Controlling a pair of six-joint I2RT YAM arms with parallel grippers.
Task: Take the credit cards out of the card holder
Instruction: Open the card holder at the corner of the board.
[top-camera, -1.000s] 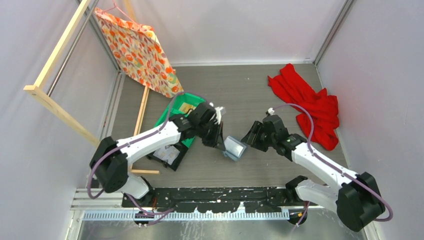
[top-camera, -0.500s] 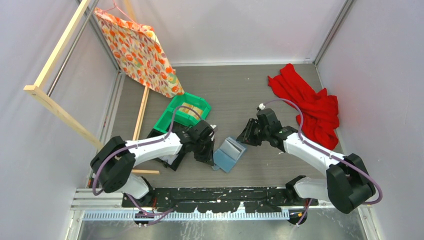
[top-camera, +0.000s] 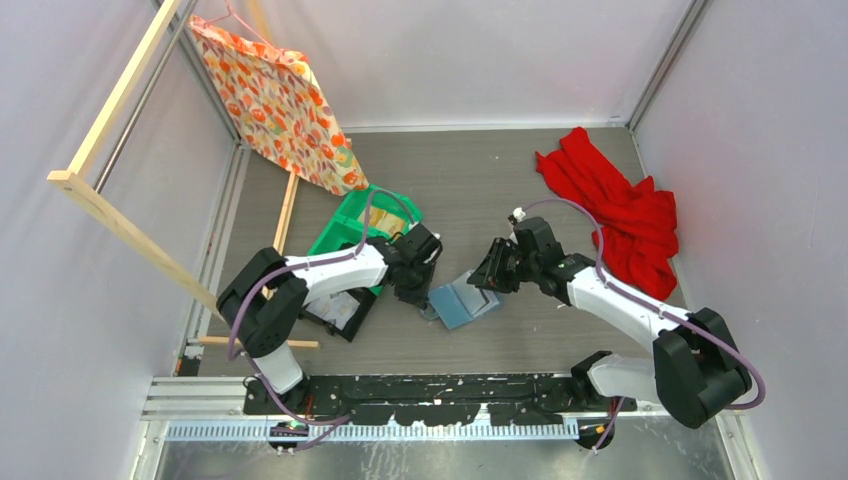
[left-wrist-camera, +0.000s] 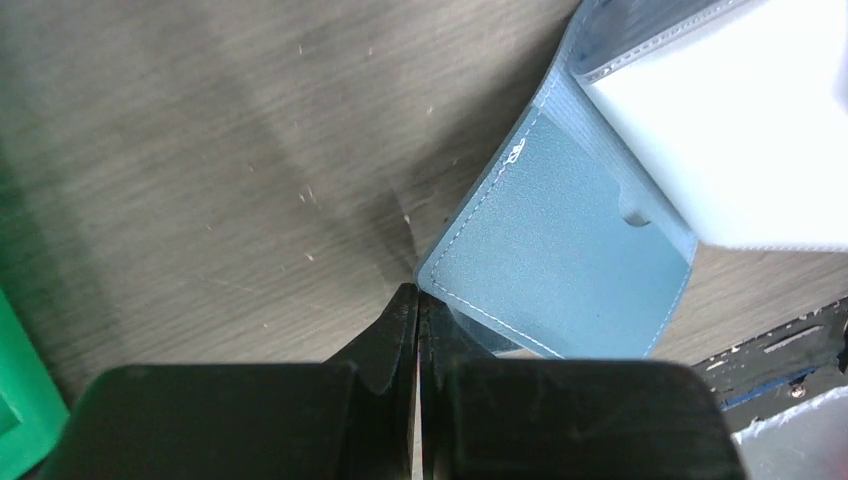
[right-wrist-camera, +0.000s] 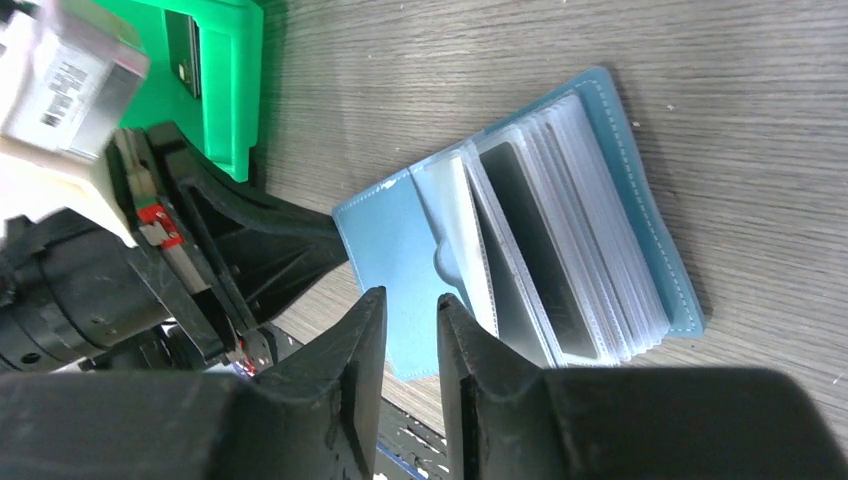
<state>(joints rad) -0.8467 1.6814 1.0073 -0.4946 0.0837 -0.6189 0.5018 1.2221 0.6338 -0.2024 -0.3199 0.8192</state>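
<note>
Pinching one corner of the card holder, the left gripper has its black fingers pressed flat together with no gap showing, their tips meeting right at the stitched corner of the blue-teal cover. The right gripper hangs over the opposite side of that same open panel, its two fingers only narrowly apart and nothing visible between them but the blue cover and the table below. The card holder lies opened out on the grey wood-grain table between the two arms, its clear plastic sleeves fanned up from the spine like pages. The credit cards sit inside those sleeves: one grey card faces the right wrist camera, and a pale whitish one lies in the sleeve beside it; how many more are tucked behind cannot be told. Just past the left gripper stands a green bin, partly covered by the left arm. Farther out, a red cloth is heaped at the right side of the table, and an orange patterned bag hangs from a wooden frame at the far left.
</note>
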